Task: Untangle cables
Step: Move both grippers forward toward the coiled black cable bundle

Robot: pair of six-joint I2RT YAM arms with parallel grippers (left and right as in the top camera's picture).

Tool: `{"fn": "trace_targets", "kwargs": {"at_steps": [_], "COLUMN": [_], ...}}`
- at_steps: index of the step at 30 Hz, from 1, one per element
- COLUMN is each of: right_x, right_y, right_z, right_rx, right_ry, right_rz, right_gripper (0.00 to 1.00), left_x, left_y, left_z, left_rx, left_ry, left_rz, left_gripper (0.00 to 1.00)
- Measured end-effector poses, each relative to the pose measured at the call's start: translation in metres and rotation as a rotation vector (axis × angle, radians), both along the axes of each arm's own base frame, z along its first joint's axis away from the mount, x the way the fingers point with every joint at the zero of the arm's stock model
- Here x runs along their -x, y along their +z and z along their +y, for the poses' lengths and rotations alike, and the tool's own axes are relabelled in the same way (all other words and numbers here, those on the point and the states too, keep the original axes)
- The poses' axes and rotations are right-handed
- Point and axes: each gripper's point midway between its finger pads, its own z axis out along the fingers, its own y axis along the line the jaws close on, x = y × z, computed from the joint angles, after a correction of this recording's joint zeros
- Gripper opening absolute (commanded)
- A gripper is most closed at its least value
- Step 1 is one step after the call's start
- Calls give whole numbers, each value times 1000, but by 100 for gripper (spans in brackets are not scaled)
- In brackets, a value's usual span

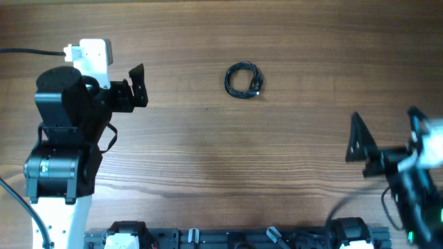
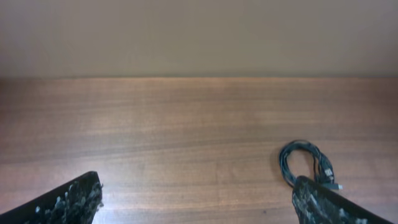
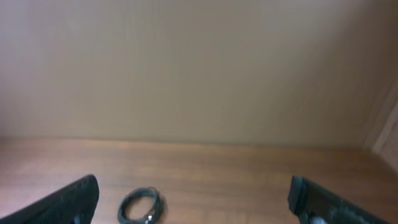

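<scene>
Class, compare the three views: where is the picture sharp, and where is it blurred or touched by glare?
Overhead: the cable coil and left arm are crisp, but the right arm is smeared. Left wrist: sharp, with a pale sheen along the far edge of the table. Right wrist: soft throughout, the cable coil fuzzy.

Matt wood-grain table (image 1: 208,152), glossy cables (image 1: 243,80)

Both arms at the table's sides, jaws spread wide.
The left arm (image 1: 62,138) stands by the left edge, and its left gripper (image 1: 138,84) is turned toward the table's middle with fingers well apart. The right arm (image 1: 415,180), blurred, sits by the right edge. The right gripper (image 1: 385,130) is likewise spread wide.
</scene>
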Motion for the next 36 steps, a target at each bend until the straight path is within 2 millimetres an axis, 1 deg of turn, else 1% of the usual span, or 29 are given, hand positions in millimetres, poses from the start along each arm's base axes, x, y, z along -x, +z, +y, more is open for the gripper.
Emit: {"fn": "trace_targets", "kwargs": {"at_steps": [2,4,7,9,10,11,12,13,14,15,16,17,18,19,20,22,24,25,28,31,33,35,36], "right_x": [-30,-65,-114,-142,-150,-160,-166,-173,-177,-180,-182,-184,-184,-184,-184,-184,-183,-183,-181,-184,-184,-181,-182], "right_y": [-9,-19,-54,-79,-90,-104,-113,-121,-126,-126,-124,-122,-122,-122,-122,-123,-124,-124,-126,-123,-123,-127,-130], "right_z": [4,12,23,26,27,26,25,23,20,18,16,15,12,10,7,5,4,4,11,13,3,-5,-7], "right_rx": [21,48,74,78,79,85,85,92,100,106,106,109,116,125,131,159,178,186,206,200,136,54,22], "right_ry": [11,47,91,100,99,92,80,67,50,37,25,17,3,-9,-21,-26,-21,-16,43,52,-49,-139,-172], "right_rz": [141,266,444,519,547,584,608,626,634,628,617,609,607,607,608,611,612,614,618,600,612,636,648], "right_gripper": [100,100,100,100,93,75,48,30,64,100,100,100,100,100,100,100,100,100,100,100,100,100,100], "left_x": [-1,-3,-6,-7,-7,-9,-11,-13,-16,-18,-22,-29,-31,-45,-50,-65,-74,-77,-80,-79,-83,-98,-102], "left_y": [-5,-10,-15,-18,-20,-24,-27,-30,-34,-38,-41,-46,-48,-69,-76,-86,-91,-91,-81,-81,-92,-108,-117], "left_z": [-1,-4,-9,-13,-14,-16,-17,-18,-21,-24,-27,-30,-31,-34,-37,-50,-64,-73,-96,-112,-119,-126,-128], "left_rx": [2,10,21,33,37,42,44,47,54,63,64,68,72,76,75,77,75,74,73,72,74,109,122], "left_ry": [-6,-21,-43,-64,-70,-78,-81,-86,-95,-105,-119,-128,-129,-135,-142,-172,-207,-227,-285,-323,-333,-316,-307], "left_rz": [20,36,54,66,76,87,96,107,121,132,137,145,151,203,218,218,212,203,150,142,164,181,199], "left_gripper": [100,100,100,100,100,100,100,89,83,79,59,50,86,97,100,100,100,100,100,100,100,100,100]}}
